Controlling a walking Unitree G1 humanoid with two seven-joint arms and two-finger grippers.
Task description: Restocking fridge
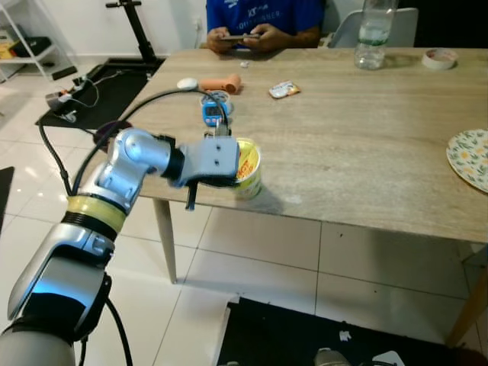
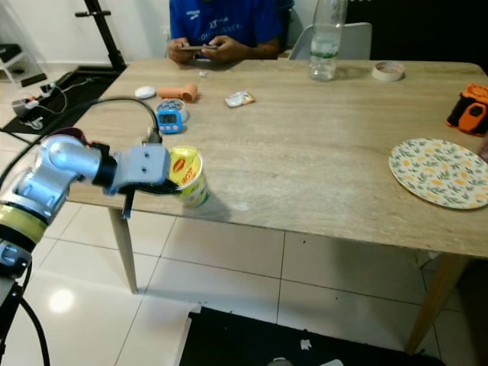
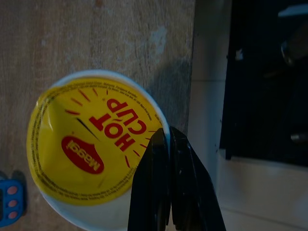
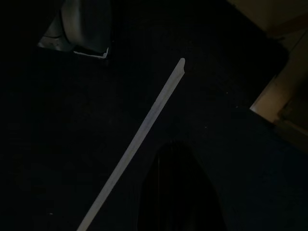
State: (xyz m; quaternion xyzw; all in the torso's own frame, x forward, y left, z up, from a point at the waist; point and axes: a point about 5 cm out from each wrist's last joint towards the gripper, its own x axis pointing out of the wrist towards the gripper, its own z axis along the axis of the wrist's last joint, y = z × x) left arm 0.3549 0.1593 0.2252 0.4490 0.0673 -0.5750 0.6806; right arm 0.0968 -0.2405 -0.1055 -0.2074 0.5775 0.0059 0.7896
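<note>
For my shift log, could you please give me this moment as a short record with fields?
Setting: wooden table on a white tiled floor
Left gripper: fingers shut, pinching the rim of the noodle cup
Noodle cup: upright near the table's front edge, yellow lid on
Right gripper: hanging idle over a dark mat
Also on table: blue timer, water bottle, patterned plate, tape roll
Person: seated at far side, holding a phone
</note>
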